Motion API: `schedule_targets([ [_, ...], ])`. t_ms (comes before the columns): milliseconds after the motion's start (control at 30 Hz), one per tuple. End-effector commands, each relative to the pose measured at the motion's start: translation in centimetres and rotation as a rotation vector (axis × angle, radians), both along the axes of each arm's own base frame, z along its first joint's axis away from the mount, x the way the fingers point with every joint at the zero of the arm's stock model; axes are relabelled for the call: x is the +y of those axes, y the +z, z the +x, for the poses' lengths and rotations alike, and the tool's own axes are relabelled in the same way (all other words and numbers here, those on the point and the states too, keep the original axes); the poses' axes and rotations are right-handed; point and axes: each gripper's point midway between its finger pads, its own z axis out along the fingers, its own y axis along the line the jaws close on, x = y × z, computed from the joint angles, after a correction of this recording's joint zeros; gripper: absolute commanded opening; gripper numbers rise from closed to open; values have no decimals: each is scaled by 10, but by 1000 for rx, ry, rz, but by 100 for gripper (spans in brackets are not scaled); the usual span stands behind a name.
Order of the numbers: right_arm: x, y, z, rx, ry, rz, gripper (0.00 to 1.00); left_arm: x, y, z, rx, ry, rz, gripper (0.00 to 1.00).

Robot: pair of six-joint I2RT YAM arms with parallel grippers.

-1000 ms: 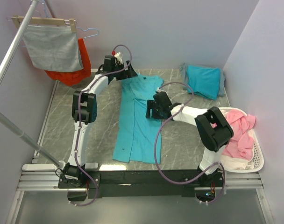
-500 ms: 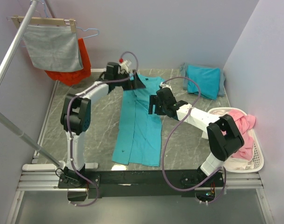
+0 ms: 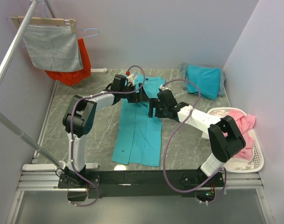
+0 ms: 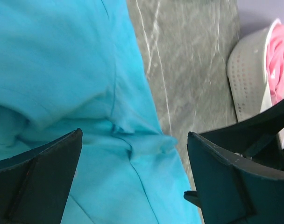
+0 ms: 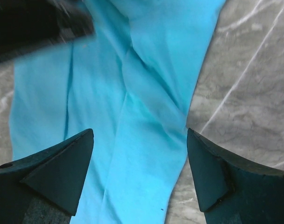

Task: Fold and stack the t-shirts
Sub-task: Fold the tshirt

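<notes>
Hovering open and empty: left hand, right hand, above the narrow-folded teal t-shirt. Best pinch both layers beneath each hand together.

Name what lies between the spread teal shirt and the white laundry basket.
Bare grey tabletop, with the right arm stretched across above it; the top view shows this.

Two teal t-shirts, one grey cloth, one orange-red garment, one pink garment, one white basket.
</notes>
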Motion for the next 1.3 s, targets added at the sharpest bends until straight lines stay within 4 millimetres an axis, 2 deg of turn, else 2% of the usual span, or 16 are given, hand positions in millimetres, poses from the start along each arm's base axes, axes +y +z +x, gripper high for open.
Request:
schedule_targets([
  [0, 0, 14, -1, -32, -8, 40, 87, -8, 27, 20, -126, 18, -14, 99],
  [67, 0, 12, -2, -27, -4, 39, 87, -9, 35, 29, -150, 31, -2, 99],
  [167, 4, 11, -1, -19, 7, 45, 87, -8, 27, 39, -145, 54, 30, 99],
  [333, 5, 7, -3, -2, 21, 45, 87, 0, -9, 54, -122, 132, 94, 99],
  [467, 3, 3, -10, 13, 27, 37, 87, 7, -42, 50, -68, 147, 153, 99],
  [667, -2, 4, -20, 18, 19, 43, 87, 18, -62, 43, -41, 180, 196, 100],
  [767, -3, 12, -21, 3, 21, 51, 87, 13, -45, 49, -76, 170, 175, 99],
  [900, -2, 37, -27, -38, 48, 95, 87, 6, 27, 63, -198, 184, 120, 99],
  [1000, 7, 47, -42, -22, 117, 145, 87, 13, 72, 65, -247, 220, 128, 99],
  [1067, 13, 43, -57, 19, 162, 147, 87, 27, 73, 59, -224, 274, 177, 99],
  [1100, 13, 42, -61, 22, 169, 140, 87, 34, 89, 54, -239, 298, 178, 99],
  [1133, 12, 36, -68, 37, 175, 128, 87, 39, 89, 49, -234, 316, 189, 100],
  [1167, 16, 33, -75, 44, 195, 127, 87, 49, 70, 36, -189, 333, 222, 100],
  [1200, 17, 25, -83, 70, 209, 124, 87, 53, 79, 26, -197, 337, 208, 99],
  [1233, 20, 22, -88, 82, 227, 130, 87, 61, 51, 7, -141, 327, 240, 99],
  [1267, 27, 18, -96, 100, 259, 149, 87, 64, 47, -3, -123, 330, 233, 99],
])
